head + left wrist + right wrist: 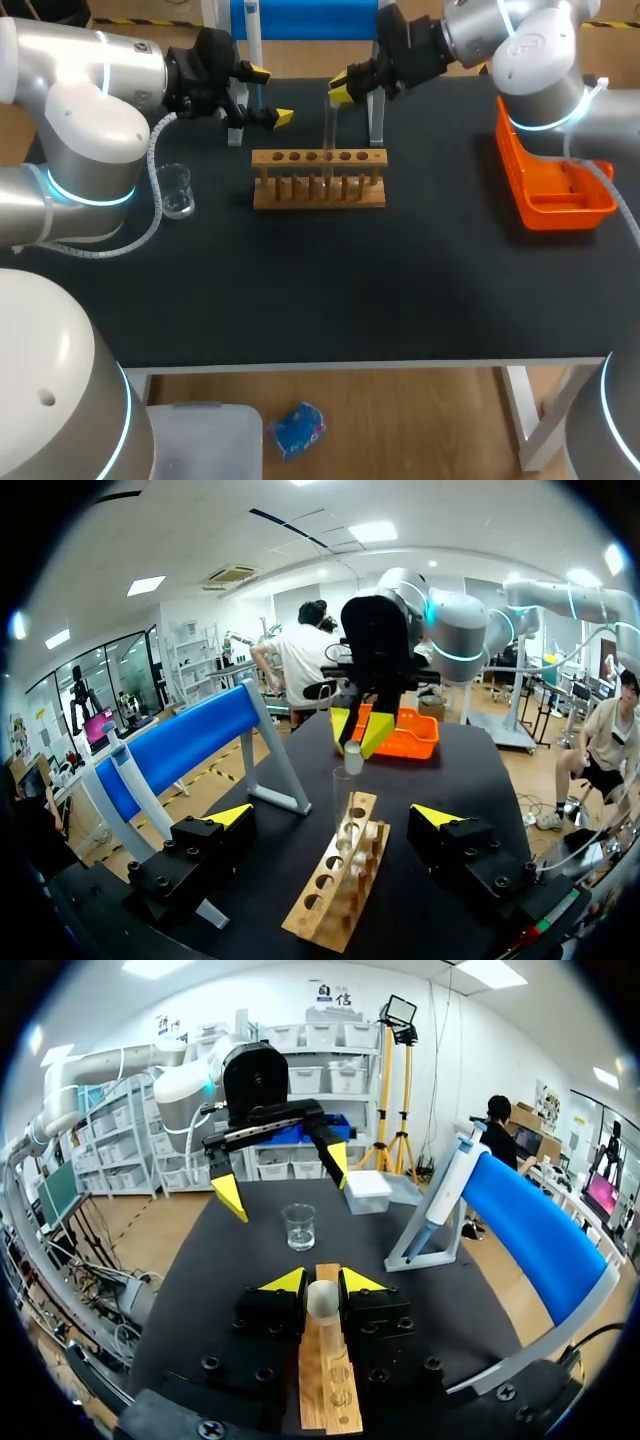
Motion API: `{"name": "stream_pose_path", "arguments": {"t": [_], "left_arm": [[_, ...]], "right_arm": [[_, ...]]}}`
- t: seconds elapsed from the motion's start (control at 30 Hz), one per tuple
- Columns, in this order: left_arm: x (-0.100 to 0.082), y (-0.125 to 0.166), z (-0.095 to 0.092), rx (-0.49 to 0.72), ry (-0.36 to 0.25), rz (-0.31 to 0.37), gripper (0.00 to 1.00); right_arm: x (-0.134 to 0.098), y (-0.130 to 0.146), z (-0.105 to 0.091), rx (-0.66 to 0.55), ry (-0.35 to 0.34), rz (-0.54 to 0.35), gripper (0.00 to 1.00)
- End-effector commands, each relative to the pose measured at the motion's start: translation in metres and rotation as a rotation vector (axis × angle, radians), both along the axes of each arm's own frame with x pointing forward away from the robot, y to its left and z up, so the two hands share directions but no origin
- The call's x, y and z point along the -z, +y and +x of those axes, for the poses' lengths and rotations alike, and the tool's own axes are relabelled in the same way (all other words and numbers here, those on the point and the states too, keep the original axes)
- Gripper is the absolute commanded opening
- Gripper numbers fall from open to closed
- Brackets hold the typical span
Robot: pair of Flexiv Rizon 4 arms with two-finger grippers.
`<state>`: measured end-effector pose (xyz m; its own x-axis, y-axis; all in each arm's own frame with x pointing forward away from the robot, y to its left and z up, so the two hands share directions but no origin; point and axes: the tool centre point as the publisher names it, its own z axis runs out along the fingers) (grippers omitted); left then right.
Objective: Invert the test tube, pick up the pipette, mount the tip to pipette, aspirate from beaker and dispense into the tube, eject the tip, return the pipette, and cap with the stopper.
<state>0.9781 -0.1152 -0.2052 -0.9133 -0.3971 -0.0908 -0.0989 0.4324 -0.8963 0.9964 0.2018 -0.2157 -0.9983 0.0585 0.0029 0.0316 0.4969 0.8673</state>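
Black matte bench fills the middle of the frame. At middle left stands a clear round beaker. Upper left, the left gripper hangs with fingers spread, holding nothing. At centre sits a wooden rack with a row of round holes. A clear glass tube rises upright from it, its top pinched by the right gripper. Far right lies an orange plastic tray.

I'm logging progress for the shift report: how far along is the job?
Early: no step looks finished yet. In hand: the right gripper is shut on the test tube, which stands upright at the rack. The left gripper is open and empty. Still left: all the pipetting from the beaker into the tube, then capping.
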Motion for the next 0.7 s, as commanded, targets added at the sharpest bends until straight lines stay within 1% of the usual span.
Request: {"name": "stream_pose_path", "arguments": {"t": [0.03,0.23,0.7], "left_arm": [[0.0011,0.0002,-0.0003,0.000,-0.004,-0.003,1.00],[0.0011,0.0002,-0.0003,0.000,-0.004,-0.003,1.00],[0.0011,0.0002,-0.0003,0.000,-0.004,-0.003,1.00]], "right_arm": [[-0.0046,0.0012,0.0013,-0.005,-0.006,0.001,0.00],[-0.0053,0.0028,0.0035,-0.012,-0.010,-0.011,0.00],[0.0039,0.0042,0.0048,-0.017,0.008,-0.025,0.00]]}}
